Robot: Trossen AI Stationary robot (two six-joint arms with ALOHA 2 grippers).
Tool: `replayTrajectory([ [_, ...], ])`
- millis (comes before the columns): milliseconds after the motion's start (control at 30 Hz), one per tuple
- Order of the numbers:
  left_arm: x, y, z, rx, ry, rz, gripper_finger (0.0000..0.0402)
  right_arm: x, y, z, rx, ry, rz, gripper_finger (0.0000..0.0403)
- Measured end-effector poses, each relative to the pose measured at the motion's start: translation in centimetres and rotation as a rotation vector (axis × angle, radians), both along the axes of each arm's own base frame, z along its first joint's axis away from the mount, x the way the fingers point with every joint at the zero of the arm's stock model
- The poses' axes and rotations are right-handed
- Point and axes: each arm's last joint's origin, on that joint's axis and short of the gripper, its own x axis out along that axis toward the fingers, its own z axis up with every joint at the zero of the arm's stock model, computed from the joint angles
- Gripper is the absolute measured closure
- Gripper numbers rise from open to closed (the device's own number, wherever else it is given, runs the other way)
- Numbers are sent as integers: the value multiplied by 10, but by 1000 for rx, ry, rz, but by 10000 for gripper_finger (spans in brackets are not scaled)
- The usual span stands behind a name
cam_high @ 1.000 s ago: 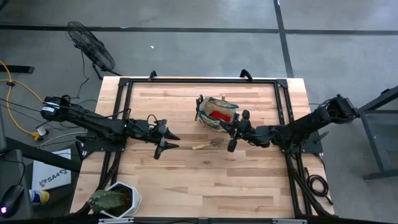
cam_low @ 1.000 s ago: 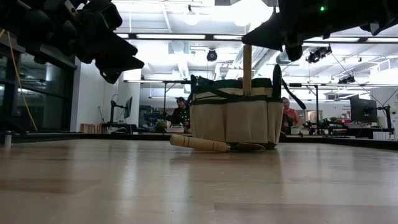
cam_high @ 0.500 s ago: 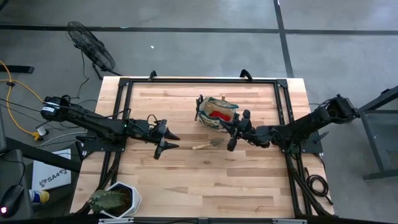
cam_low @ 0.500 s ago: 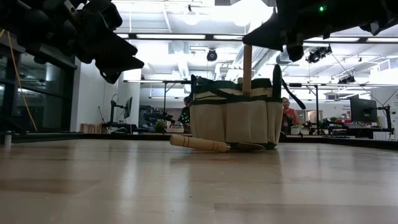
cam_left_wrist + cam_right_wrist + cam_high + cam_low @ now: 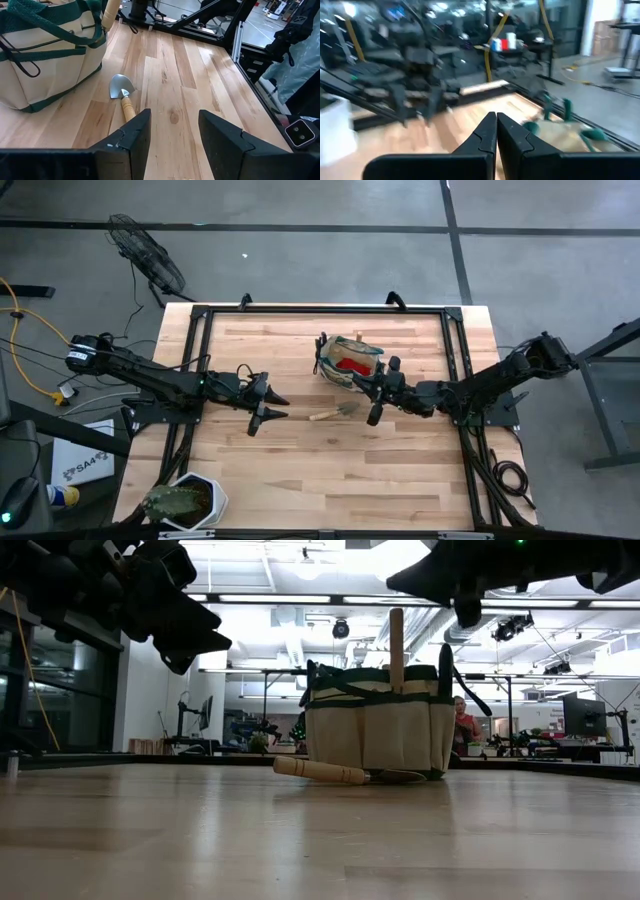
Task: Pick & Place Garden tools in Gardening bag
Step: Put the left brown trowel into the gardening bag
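Trowel (image 5: 333,412) lies just beside right tool (image 5: 375,402).

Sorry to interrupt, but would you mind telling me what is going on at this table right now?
Two robot arms are packing garden tools into a gardening bag near the table's far edge. The bag already holds a red item, and a wooden handle stands upright in it. One trowel lies on the table beside the bag. The right gripper, fingers shut and empty, is raised just beside the bag. The left gripper waits open over the table's left half, pointing towards the trowel.
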Motion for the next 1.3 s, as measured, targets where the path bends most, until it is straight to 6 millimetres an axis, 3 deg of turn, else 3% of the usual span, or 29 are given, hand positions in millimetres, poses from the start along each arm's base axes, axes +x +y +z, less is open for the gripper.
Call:
replayTrajectory([
  [567, 0, 0, 0, -3, 1, 2, 240, -2, -3, -14, 39, 120, -94, 400],
  [967, 0, 0, 0, -16, 1, 6, 240, -3, -2, -11, -9, 116, -78, 400],
  [1133, 0, 0, 0, -25, 1, 8, 240, -4, -5, -9, -8, 100, -200, 400],
  [1300, 0, 0, 0, -25, 2, 9, 240, -5, 1, 0, -26, 52, -59, 400],
])
